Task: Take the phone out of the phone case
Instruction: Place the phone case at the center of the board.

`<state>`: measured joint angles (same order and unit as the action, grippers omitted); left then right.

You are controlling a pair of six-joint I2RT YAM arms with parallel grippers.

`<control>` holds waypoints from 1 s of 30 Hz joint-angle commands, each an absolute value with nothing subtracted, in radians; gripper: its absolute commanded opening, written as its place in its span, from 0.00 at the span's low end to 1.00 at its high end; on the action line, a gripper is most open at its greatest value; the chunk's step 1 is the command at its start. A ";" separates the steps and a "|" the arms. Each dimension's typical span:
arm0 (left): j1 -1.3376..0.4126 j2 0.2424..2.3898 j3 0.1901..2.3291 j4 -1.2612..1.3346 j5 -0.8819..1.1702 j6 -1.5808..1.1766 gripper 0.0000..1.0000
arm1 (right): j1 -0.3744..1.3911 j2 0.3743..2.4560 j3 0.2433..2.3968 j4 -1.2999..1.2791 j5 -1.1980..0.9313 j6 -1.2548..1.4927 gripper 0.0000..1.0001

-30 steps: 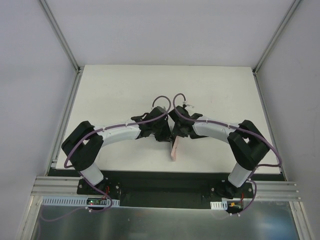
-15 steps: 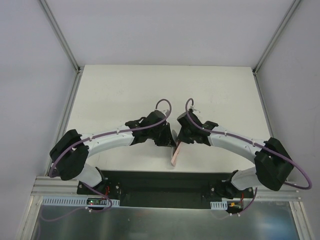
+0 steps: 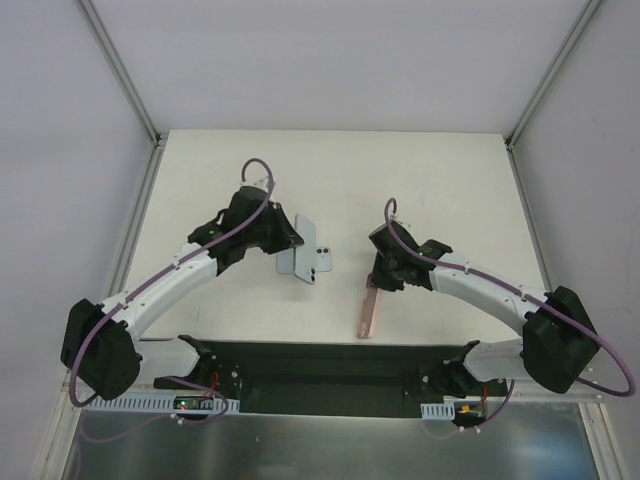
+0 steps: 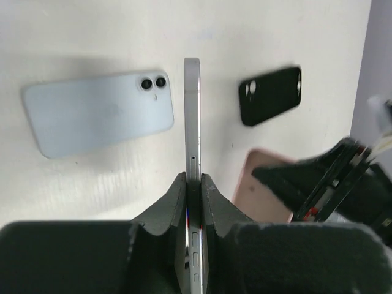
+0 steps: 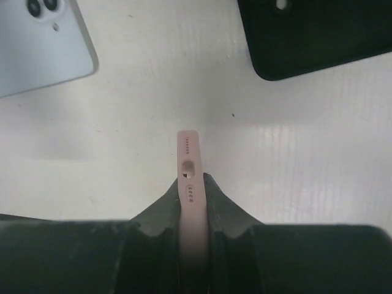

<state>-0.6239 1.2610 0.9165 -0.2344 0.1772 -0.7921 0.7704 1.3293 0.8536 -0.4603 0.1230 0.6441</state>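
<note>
My left gripper (image 3: 283, 238) is shut on a pale blue phone (image 3: 310, 250), held bare and clear of the case. In the left wrist view the gripper (image 4: 193, 180) clamps the phone's (image 4: 192, 116) thin edge. My right gripper (image 3: 380, 278) is shut on the empty pink phone case (image 3: 370, 312), which hangs toward the near edge. In the right wrist view the gripper (image 5: 192, 177) pinches the case's (image 5: 188, 153) port end. Phone and case are well apart.
The wrist views show another pale blue phone (image 4: 98, 113) lying camera side up on the white table (image 3: 450, 190), and a black case (image 4: 269, 95) beside it. Both also appear in the right wrist view: the phone (image 5: 37, 43) and the black case (image 5: 312, 33).
The two grippers were together at the table's middle on the cased phone. They have pulled apart: the left went left and back with the phone, the right went right with the pink case.
</note>
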 commanded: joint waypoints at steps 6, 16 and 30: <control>-0.540 1.164 1.034 -0.232 0.176 -0.732 0.00 | 0.742 1.273 0.925 -0.638 0.130 0.566 0.01; -0.515 1.149 1.017 -0.241 0.202 -0.715 0.00 | 0.681 1.178 0.954 -0.664 0.118 0.510 0.01; -0.469 1.129 1.077 -0.271 0.439 -0.546 0.00 | 0.575 0.963 0.885 -0.555 -0.219 0.218 0.02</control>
